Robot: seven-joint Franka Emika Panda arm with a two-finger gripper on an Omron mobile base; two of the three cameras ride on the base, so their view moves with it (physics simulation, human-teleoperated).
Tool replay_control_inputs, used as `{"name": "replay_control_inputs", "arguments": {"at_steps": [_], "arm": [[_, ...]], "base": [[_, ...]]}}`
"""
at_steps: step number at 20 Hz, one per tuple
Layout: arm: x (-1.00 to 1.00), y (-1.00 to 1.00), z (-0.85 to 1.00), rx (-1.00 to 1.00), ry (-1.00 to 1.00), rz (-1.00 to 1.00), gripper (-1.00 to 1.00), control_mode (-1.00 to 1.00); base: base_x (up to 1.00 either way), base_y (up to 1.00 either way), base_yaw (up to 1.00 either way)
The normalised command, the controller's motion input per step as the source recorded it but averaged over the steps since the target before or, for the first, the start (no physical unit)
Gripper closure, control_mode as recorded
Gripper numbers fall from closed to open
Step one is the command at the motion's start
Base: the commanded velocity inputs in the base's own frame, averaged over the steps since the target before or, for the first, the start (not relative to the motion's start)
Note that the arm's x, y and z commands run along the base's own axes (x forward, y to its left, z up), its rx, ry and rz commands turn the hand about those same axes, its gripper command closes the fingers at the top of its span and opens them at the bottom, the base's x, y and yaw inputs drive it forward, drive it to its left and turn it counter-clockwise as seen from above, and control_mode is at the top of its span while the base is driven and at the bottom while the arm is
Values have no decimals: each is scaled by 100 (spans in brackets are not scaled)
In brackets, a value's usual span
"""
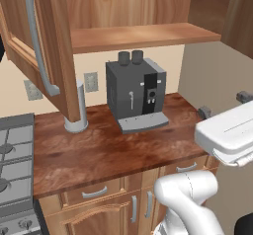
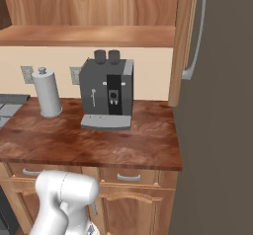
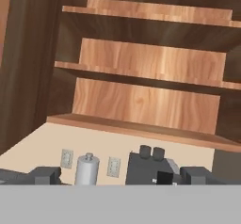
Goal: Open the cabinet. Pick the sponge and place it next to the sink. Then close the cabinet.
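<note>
Both doors of the cabinet (image 1: 133, 12) stand open: the left door (image 1: 37, 46) swings out over the counter in the left base view, its grey bar handle (image 1: 38, 41) facing the camera, and the right door (image 2: 185, 41) is seen edge-on in the right base view. The interior shelf (image 3: 150, 70) appears bare in the hand view. Gripper (image 3: 120, 176) sits low in the hand view, pointed up into the cabinet; its fingertips (image 3: 44, 175) are spread well apart with nothing between them. On the wooden counter (image 1: 99, 155) below stand a dark coffee machine (image 1: 136, 93) and a grey cylindrical canister (image 2: 47, 93), well apart. A stove (image 1: 12, 170) adjoins the counter's left end.
</note>
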Motion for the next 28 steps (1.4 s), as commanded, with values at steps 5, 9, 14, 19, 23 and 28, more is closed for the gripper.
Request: {"name": "replay_control_inputs", "arguments": {"at_steps": [5,9,14,19,23,28], "arm": [[0,28,40,-3,10,1,-100,-100],[0,9,19,-5,24,4,-100,-100],[0,1,0,0,3,3,-100,-100],[-5,6,0,0,-5,0,-100,-100],[-24,19,0,0,-14,0,-100,-100],[-17,23,0,0,-12,0,-100,-100]], "base": [[0,0,0],[0,0,0],[0,0,0],[0,0,0],[0,0,0],[0,0,0]]}}
